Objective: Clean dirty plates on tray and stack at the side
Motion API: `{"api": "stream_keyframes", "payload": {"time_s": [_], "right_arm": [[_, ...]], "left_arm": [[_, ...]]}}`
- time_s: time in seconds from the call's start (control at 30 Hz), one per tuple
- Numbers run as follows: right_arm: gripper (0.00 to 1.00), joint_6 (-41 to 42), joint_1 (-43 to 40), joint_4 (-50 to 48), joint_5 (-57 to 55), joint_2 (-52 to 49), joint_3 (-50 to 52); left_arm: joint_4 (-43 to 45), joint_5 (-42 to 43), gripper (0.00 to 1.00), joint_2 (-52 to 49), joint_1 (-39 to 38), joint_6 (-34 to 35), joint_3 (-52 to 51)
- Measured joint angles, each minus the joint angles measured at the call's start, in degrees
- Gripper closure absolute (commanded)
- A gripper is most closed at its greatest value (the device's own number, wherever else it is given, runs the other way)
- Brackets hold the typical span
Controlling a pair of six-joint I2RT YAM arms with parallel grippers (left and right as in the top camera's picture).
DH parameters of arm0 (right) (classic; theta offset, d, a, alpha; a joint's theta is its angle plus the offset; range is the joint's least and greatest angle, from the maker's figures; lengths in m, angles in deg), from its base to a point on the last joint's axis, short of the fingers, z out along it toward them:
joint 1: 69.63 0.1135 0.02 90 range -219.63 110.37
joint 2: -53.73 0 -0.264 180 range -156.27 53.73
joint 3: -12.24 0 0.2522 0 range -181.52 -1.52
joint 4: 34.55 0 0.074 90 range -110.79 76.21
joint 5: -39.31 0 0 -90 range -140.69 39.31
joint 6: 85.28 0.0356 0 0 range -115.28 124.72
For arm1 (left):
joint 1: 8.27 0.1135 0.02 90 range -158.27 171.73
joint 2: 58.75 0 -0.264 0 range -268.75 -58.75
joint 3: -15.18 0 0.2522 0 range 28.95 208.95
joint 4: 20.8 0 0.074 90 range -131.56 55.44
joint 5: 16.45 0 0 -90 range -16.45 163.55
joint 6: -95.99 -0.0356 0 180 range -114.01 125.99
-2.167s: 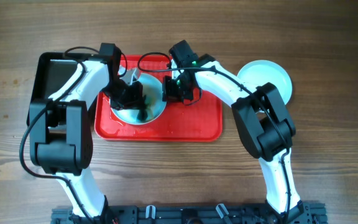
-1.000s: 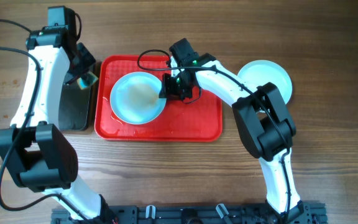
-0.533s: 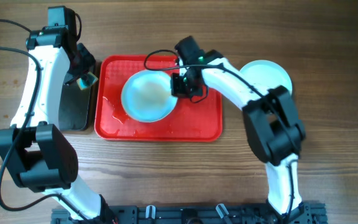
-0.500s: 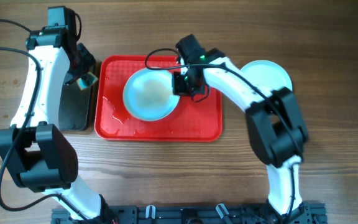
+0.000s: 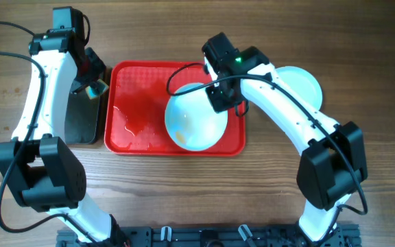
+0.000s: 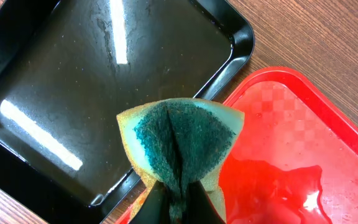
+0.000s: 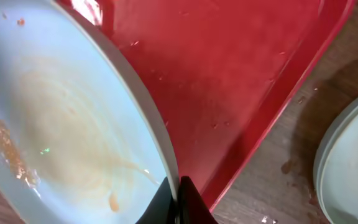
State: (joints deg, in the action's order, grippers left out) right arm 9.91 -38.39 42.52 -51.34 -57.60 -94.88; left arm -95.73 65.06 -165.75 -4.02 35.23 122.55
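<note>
As the overhead camera shows it, the left gripper (image 5: 94,88) hangs above the right edge of the black pan (image 5: 74,127), closed around a sponge (image 5: 99,87). The right gripper (image 5: 218,96) is clamped onto the far rim of a plate (image 5: 194,120), which appears tilted over the right half of the red tray (image 5: 139,134). A second plate (image 5: 304,82) lies on the table (image 5: 197,199) just beside the tray's right end; whether more lie beneath it cannot be told.

Left wrist view: the sponge, yellow with a green scouring face, is folded and pinched between the nearly closed fingers (image 6: 148,211) at the bottom edge. Below it lie a corner of the wet pan and the tray's left end, where a puddle (image 6: 278,186) of water stands.

Right wrist view: the fingers are almost together, with the plate's rim nipped between them. Yellowish-brown smears (image 7: 8,149) mark the plate's centre. Bare tray shows beyond the rim, and the second plate's edge rests on the wood, apart from the tray.
</note>
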Motion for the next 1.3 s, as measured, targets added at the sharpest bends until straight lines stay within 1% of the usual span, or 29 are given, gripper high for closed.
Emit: {"api": "stream_keyframes", "payload": {"time_s": [0.1,0.3,0.4,0.53,0.7,0.9,1.03,1.13,1.3], "right_arm": [[0.96,-1.9,0.3,5.1,3.7,0.0,-0.1],[0.96,-2.8,0.2,8.7,16.9,0.0,-0.1],[0.96,-2.9,0.2,10.9,21.7,0.0,-0.1],[0.96,-3.0,0.2,12.8,24.9,0.0,-0.1],[0.96,-3.0,0.2,14.3,26.1,-0.2,-0.2],[0.96,-3.2,0.2,14.7,26.4,-5.2,-0.3],[0.96,-3.0,0.2,10.8,25.4,-5.8,-0.3],[0.96,-0.7,0.0,7.2,19.5,-5.8,-1.2],[0.96,5.2,-0.2,3.7,5.9,-5.8,-4.8]], "left_arm": [[0.0,0.0,0.96,0.0,0.0,0.0,0.0],[0.0,0.0,0.96,0.0,0.0,0.0,0.0],[0.0,0.0,0.96,0.0,0.0,0.0,0.0],[0.0,0.2,0.96,0.0,0.0,0.0,0.0],[0.0,0.9,0.96,0.0,0.0,0.0,0.0],[0.0,1.0,0.96,0.0,0.0,0.0,0.0],[0.0,1.1,0.96,0.0,0.0,0.0,0.0],[0.0,1.1,0.96,0.0,0.0,0.0,0.0],[0.0,1.1,0.96,0.0,0.0,0.0,0.0]]}}
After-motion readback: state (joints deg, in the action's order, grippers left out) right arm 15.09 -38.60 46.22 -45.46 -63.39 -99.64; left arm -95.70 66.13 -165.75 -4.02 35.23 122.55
